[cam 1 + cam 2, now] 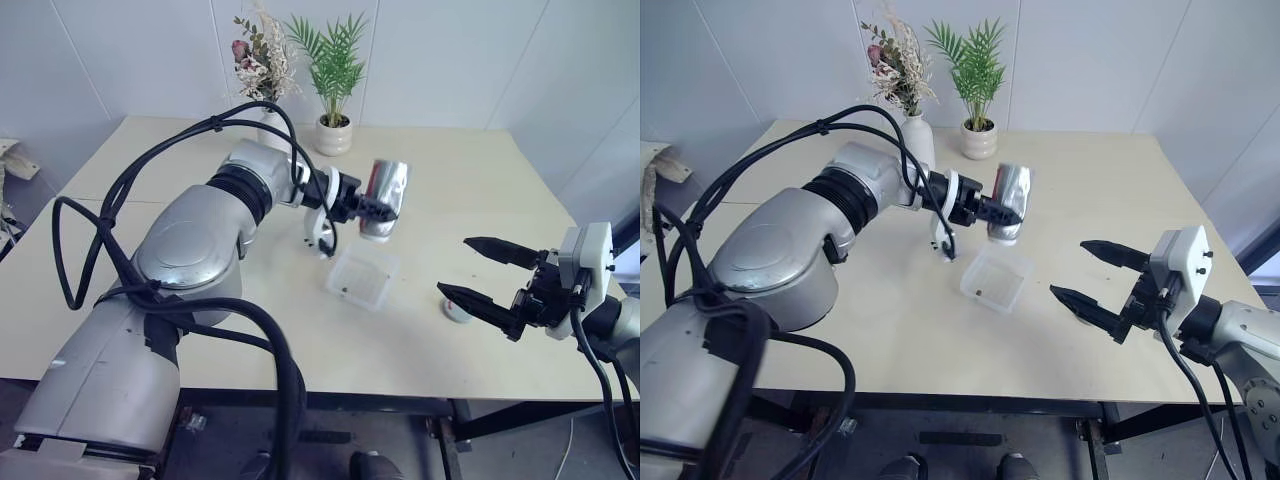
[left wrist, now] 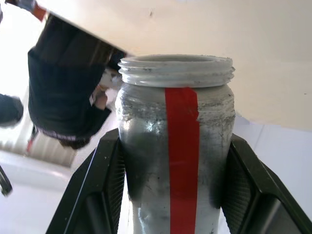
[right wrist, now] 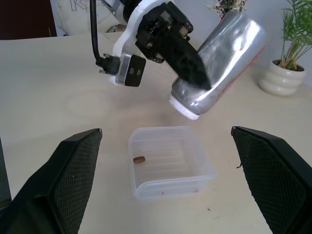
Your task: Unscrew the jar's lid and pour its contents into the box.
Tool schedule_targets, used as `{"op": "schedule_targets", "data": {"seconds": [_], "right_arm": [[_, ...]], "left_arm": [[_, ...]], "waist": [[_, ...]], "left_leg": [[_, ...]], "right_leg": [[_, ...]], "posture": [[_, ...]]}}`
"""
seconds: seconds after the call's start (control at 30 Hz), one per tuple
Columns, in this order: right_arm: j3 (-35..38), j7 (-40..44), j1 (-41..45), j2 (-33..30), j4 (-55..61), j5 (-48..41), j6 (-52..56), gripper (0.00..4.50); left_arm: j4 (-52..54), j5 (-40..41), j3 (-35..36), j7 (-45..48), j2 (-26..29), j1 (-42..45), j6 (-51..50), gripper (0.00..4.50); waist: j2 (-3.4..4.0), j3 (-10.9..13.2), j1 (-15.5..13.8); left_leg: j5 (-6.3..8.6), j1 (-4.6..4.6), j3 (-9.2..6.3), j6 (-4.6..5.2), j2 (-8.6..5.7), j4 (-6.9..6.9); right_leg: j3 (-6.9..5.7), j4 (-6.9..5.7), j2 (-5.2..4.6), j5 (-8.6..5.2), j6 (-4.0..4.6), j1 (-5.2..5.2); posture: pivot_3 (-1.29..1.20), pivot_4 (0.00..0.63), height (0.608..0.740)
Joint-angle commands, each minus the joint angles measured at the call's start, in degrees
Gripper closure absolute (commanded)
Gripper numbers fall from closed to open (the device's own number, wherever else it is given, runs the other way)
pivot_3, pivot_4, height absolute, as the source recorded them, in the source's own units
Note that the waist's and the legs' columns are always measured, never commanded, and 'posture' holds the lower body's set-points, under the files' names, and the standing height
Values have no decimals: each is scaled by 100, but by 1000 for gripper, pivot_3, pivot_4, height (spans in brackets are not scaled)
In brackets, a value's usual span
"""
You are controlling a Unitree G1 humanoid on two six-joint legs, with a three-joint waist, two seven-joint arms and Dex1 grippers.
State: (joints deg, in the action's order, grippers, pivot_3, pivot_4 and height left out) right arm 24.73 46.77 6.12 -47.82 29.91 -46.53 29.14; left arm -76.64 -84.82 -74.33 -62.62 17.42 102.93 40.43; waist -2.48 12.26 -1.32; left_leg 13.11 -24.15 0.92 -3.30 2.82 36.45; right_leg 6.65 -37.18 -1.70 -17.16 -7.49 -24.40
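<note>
Just below the left hand (image 1: pixel 375 208), the box (image 1: pixel 363 277) sits on the pale surface (image 1: pixel 200 300), well in from every edge. That hand is clamped on the jar (image 1: pixel 386 198), one finger (image 2: pixel 97 190) on each side of its red stripe, and holds it tipped with the uncapped mouth pointing down over the box's far rim, clear of it with a gap of air between. One small brown bit (image 3: pixel 139 159) lies on the box's floor; whether more of the contents remain inside the jar cannot be told, since the mouth faces away from the head camera and the wrist view looks along the jar's outside.

The right hand (image 1: pixel 482 272) hangs off to the side of the box, near the surface's front edge, with its fingers spread wide and nothing between them. Bare surface lies between it and the box. Just beyond its lower finger the lid (image 1: pixel 458 311) lies flat, partly covered by that finger.

Behind the left hand, along the far edge, stand a white vase (image 1: pixel 919 139) of dried flowers and a potted palm (image 1: pixel 333 135), the vase partly hidden by the arm and its cables.
</note>
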Motion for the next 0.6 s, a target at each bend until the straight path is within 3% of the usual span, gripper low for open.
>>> {"op": "schedule_targets", "data": {"seconds": [0.03,0.17,0.23,0.33,0.47,0.6], "right_arm": [[51,-20,0,-19,160,-55,-4,20],[50,34,20,-25,152,-85,-21,20],[73,103,105,-31,69,-144,-43,20],[154,283,112,-41,17,-215,-106,20],[330,590,-1,-43,50,-385,-173,20],[467,734,6,23,-19,-593,-200,20]], "left_arm": [[-294,1841,1636,1790,224,-183,1139,2223],[-307,3679,3305,3967,293,-748,1920,2223],[-336,5337,4775,5949,119,-1205,1502,2223],[-127,6946,6274,7777,-49,-1668,524,2223],[92,8414,7773,8758,-123,-2217,-1071,2223],[347,9397,8739,9290,-220,-2893,-2104,2223]], "waist": [[2,-1,11],[3,-2,6],[6,-3,2],[7,-4,11],[11,-6,95],[18,-10,177]], "left_leg": [[0,3,6,0,0,-1],[-2,10,13,0,0,3],[-3,9,15,1,0,10],[-4,3,14,5,0,32],[-2,5,12,10,1,64],[-10,14,1,14,0,75]], "right_leg": [[5,-3,0,0,1,-1],[9,-15,0,0,2,-1],[10,-20,0,0,3,0],[8,-31,1,3,6,-1],[10,-59,2,4,5,1],[8,-72,2,12,-1,13]], "posture": [[0,150,740],[0,150,740],[0,150,740],[0,150,740],[0,150,740],[0,150,740]]}}
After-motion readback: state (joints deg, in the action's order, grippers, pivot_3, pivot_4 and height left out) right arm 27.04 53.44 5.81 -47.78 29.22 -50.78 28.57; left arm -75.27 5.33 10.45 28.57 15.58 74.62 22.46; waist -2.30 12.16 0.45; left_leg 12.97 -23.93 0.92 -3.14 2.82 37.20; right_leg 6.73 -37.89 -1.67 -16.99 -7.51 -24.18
